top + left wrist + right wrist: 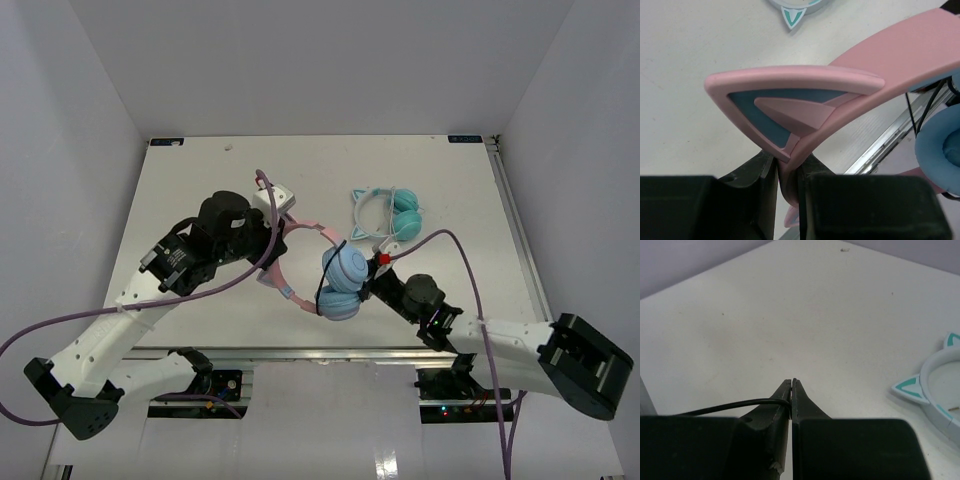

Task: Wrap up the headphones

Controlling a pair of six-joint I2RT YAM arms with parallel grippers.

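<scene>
- One cat ear of the headphones rises above the left claw, which is clamped on the pink headband.
- The right claw is pinched together on the thin black cable.

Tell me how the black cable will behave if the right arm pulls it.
Probably floppy: the cable is thin and curves loosely into the shut right jaws, so it should drape, not hold shape. Likely light, yet a pull may tug the ear cups, since it runs by them. Being so thin, it may slip from the pinch.
</scene>
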